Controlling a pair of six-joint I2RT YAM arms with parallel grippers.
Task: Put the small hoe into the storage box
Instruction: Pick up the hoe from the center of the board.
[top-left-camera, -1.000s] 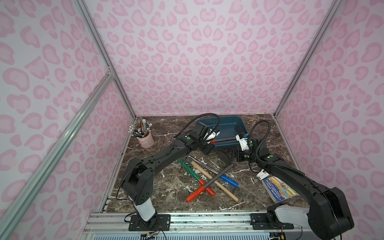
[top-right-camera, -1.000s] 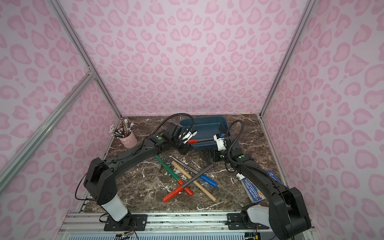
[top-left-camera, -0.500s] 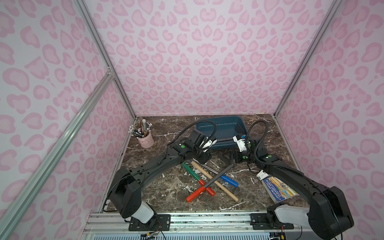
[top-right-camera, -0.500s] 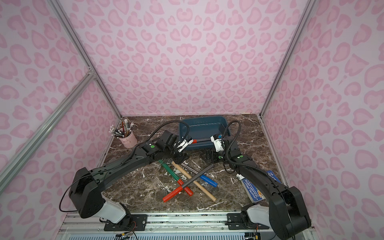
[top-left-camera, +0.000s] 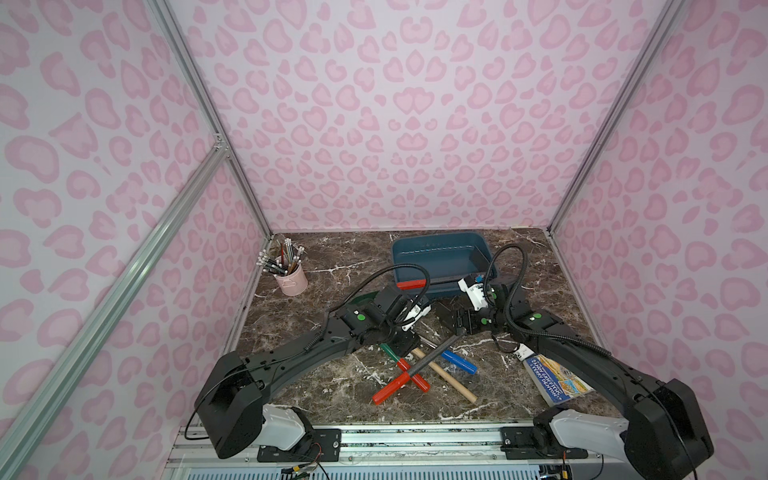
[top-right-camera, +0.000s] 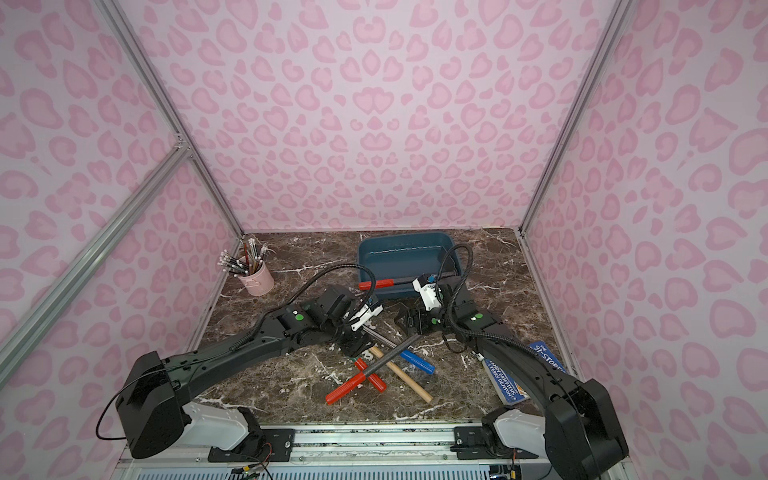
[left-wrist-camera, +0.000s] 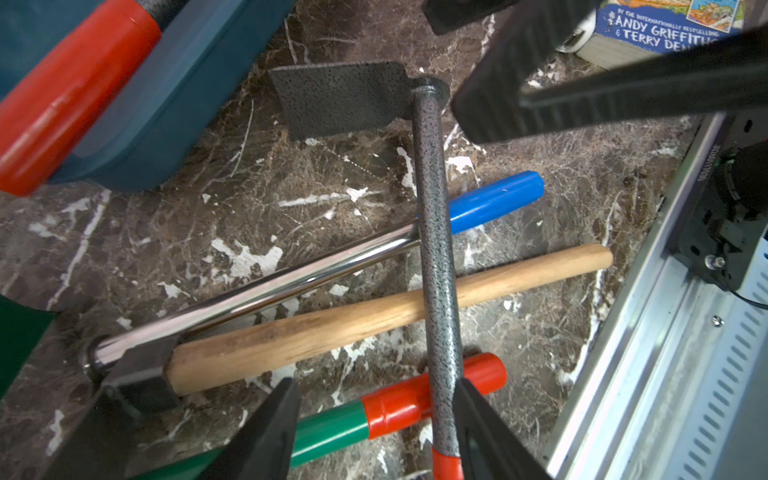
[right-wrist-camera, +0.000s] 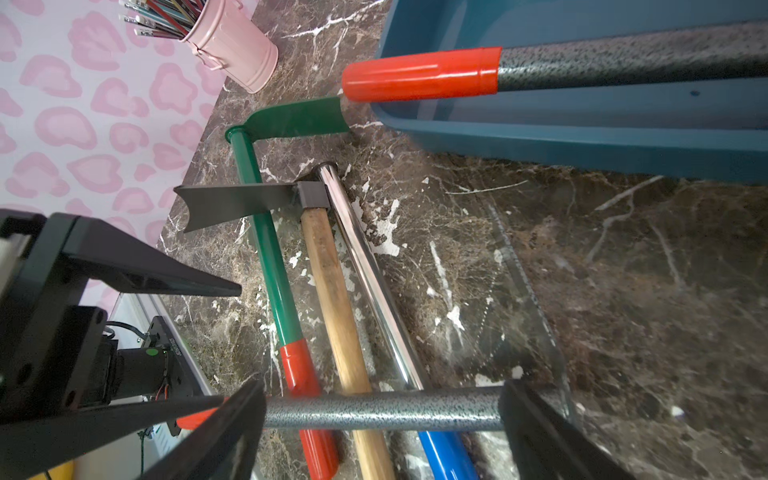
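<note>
- Storage box (top-left-camera: 440, 259): stands at the far edge of the tabletop (top-left-camera: 328, 386), slightly right of centre.
- Small hoe (top-left-camera: 411, 284): lies along the box's near side. Its red grip juts out past the box's left end, and its speckled shaft runs over the box. Its dark blade shows inside the box's right end.
- My left gripper (left-wrist-camera: 374, 382): jaws apart, grasping nothing, hanging over the tool pile at mid-tabletop.
- My right gripper (right-wrist-camera: 380, 390): jaws spread wide and empty, poised just beside the left gripper, above the blade end of the pile.
- Second hoe (left-wrist-camera: 436, 257): speckled, red-gripped, lying across a wooden handle (left-wrist-camera: 374, 316), a chrome shaft (left-wrist-camera: 291, 286) with a blue grip, and a green shaft (right-wrist-camera: 270, 257).
- Pink cup (top-left-camera: 292, 282): full of pencils, at the far-left corner.
- Book (top-left-camera: 557, 380): lies by the right edge.
</note>
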